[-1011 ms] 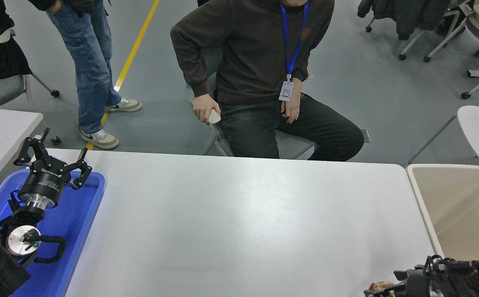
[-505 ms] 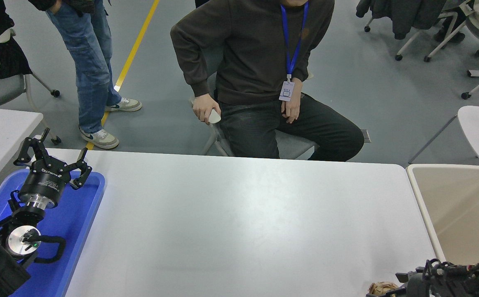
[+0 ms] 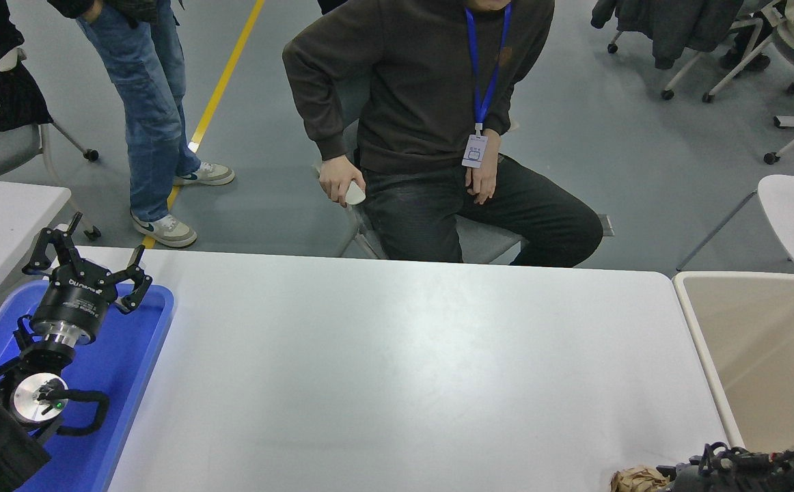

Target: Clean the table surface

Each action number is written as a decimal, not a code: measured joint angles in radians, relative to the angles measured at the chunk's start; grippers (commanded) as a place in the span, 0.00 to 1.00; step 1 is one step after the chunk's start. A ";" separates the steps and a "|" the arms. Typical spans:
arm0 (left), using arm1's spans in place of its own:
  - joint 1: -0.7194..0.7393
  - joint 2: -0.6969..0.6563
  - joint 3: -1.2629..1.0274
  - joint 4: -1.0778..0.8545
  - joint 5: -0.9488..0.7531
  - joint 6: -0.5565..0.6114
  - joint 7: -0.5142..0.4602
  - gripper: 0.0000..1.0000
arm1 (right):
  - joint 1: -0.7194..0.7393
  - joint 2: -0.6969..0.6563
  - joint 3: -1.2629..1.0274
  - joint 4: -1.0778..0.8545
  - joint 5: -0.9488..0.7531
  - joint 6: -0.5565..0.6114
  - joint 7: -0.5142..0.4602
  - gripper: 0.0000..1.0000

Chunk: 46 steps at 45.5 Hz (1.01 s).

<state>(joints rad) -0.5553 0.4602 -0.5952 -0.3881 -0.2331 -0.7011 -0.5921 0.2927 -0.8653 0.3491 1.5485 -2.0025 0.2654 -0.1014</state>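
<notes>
The right arm (image 3: 745, 471) sinks lower at the bottom right corner, and less of its black body and cables shows above the picture's edge than a second ago. The crumpled brown paper wad (image 3: 636, 478) beside it is easier to see now: a second ago only a sliver peeked out by the arm, while now a wider lump sits at the table's (image 3: 397, 369) near edge, just left of the arm and slightly further right than half a second ago. Whether the arm is touching the wad is hard to tell. At the far side, the seated person (image 3: 431, 102) shifts a touch, hardly at all.
</notes>
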 measured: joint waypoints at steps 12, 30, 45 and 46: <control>0.000 0.000 0.000 0.000 0.000 0.000 0.000 1.00 | -0.007 0.027 0.001 -0.031 -0.005 -0.025 0.010 0.76; 0.000 0.000 0.000 0.000 0.000 0.000 0.000 1.00 | -0.010 0.041 0.001 -0.069 -0.004 -0.037 0.027 0.00; 0.000 0.000 0.000 0.000 0.000 0.000 0.000 1.00 | 0.003 0.009 0.025 -0.039 0.067 -0.038 0.038 0.00; 0.000 0.000 0.000 0.000 0.000 0.000 0.000 1.00 | 0.005 0.004 0.026 -0.034 0.077 -0.038 0.039 0.00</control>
<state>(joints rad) -0.5553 0.4602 -0.5953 -0.3881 -0.2331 -0.7010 -0.5921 0.2972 -0.8617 0.3748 1.5147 -1.9258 0.2271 -0.0626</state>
